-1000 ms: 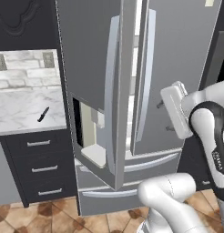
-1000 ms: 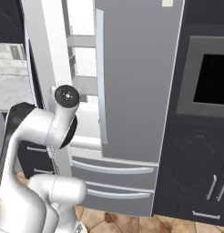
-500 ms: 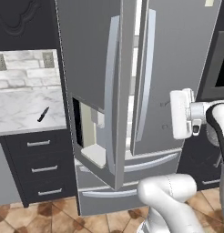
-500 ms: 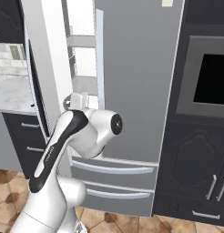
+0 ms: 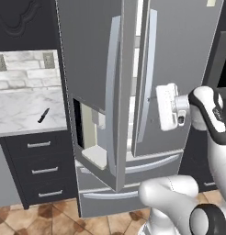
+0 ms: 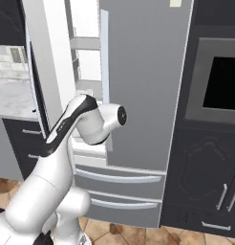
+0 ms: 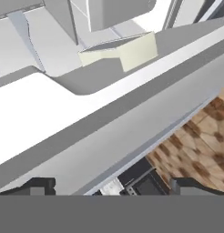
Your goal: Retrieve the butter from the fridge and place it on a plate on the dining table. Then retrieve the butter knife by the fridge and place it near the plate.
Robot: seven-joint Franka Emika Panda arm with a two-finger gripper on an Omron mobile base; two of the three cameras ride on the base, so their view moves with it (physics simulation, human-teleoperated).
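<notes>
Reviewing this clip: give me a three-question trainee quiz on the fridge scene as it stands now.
1. True or false: the fridge's left door stands open.
2. Where does the butter knife lie? A) on the marble counter left of the fridge B) on the floor C) in the gripper
3. Fill in: the gripper's jaws are ____ and hold nothing.

Key: 1 true; 2 A; 3 open
</notes>
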